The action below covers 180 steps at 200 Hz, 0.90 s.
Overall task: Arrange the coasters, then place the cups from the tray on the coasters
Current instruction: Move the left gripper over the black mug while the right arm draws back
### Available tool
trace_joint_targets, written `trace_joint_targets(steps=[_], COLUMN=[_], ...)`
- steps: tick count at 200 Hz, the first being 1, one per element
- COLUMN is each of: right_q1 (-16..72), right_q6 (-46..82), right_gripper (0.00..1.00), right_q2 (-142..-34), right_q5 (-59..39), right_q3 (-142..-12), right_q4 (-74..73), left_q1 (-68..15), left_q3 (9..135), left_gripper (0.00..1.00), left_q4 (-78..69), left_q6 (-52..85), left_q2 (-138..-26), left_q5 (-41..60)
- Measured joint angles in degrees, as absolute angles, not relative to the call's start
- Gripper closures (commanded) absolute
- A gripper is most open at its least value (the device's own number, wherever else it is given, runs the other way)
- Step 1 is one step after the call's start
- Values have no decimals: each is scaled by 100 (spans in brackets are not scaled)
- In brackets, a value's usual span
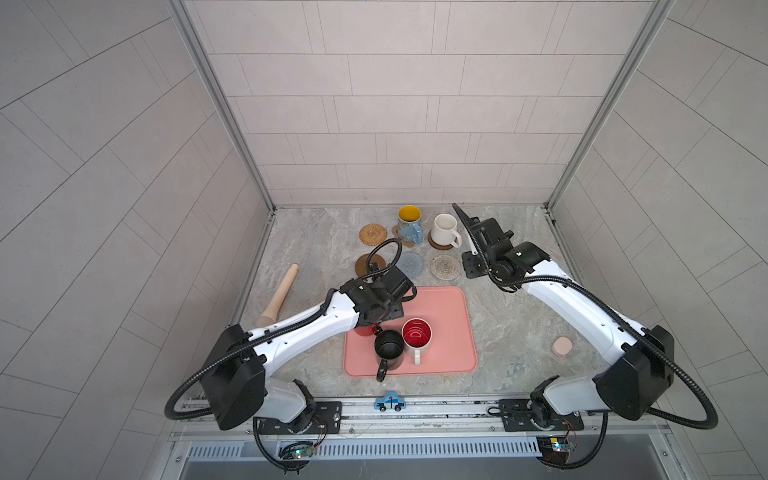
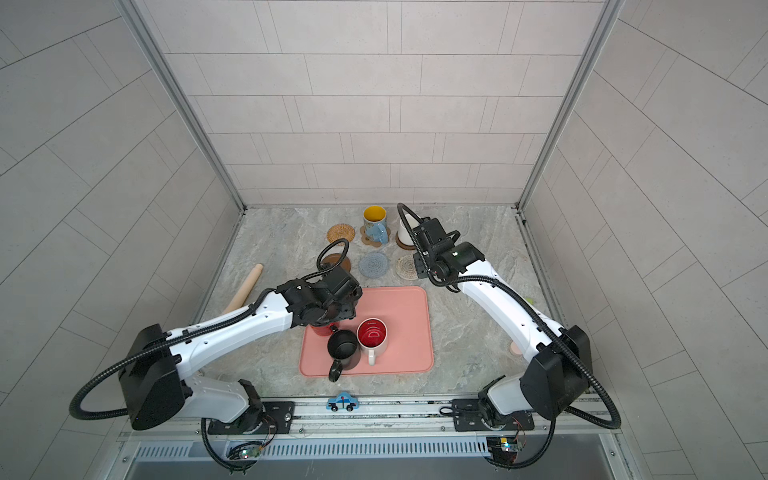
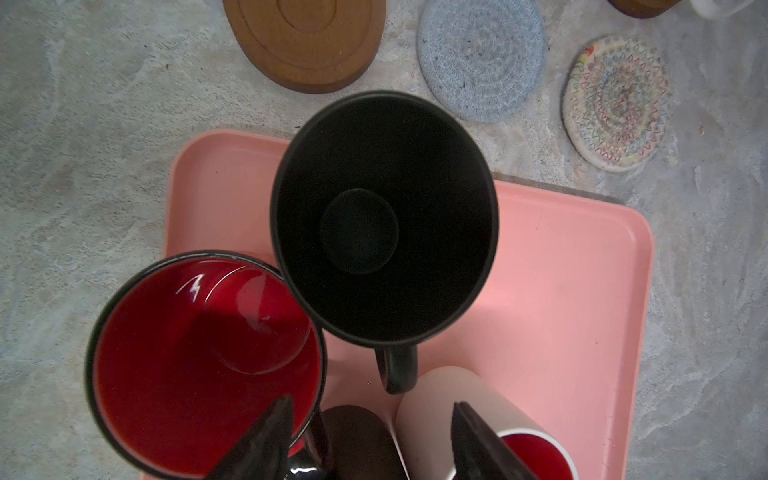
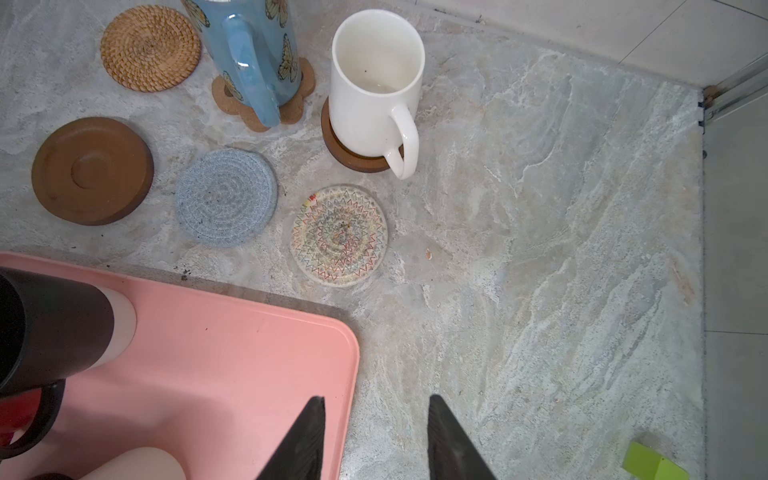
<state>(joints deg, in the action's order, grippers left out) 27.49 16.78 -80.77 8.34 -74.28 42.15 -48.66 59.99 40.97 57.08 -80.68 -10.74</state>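
Cup-moving step: left gripper (image 3: pixel 372 403), fingers spread, hangs over the black mug (image 3: pixel 384 216) handle on the tray (image 3: pixel 582 291), lower centre; next, pinch and lift. The right gripper (image 4: pixel 377 398) waits, fingers spread, empty.

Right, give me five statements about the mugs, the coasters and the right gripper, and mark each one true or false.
1. The blue mug stands on the paw-shaped coaster. True.
2. The cream-white mug stands on the rattan coaster. False: it stands on a dark wooden coaster, and the rattan one is bare.
3. The grey-blue crochet coaster has no mug on it. True.
4. The right gripper holds a mug. False: its jaws are open and empty.
5. The white mug with red inside is on the tray. True.
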Motion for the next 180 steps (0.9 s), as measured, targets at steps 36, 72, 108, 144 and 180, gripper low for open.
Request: trace_joint_targets(steps=[36,72,108,144,180], right_q1=[2749,2749,2749,2749,2749], right_q6=[1688,1697,1697,1697,1695], right_gripper=[57,57,57,57,57], right_q2=[-8014,-7996,-7992,-7992,-7992], right_q5=[834,838,838,838,843], right_q3=[-7269,-7223,-7223,-7199,-7172], right_q4=[4215,4219,4215,4180,4176], left_q1=[-4866,-4866,-4866,-4866,-4866], left_q3=[6108,6274,6309,6309,6313], left_gripper=[37,39,42,46,47], left_q4=[4106,4104,4082,4005,3892], left_q6=[5697,5671,5655,5658,5660], left_q2=[-8200,-8294,-8449,-8624,-8860], left_q5=[-1074,-1074,-1028,-950,-856])
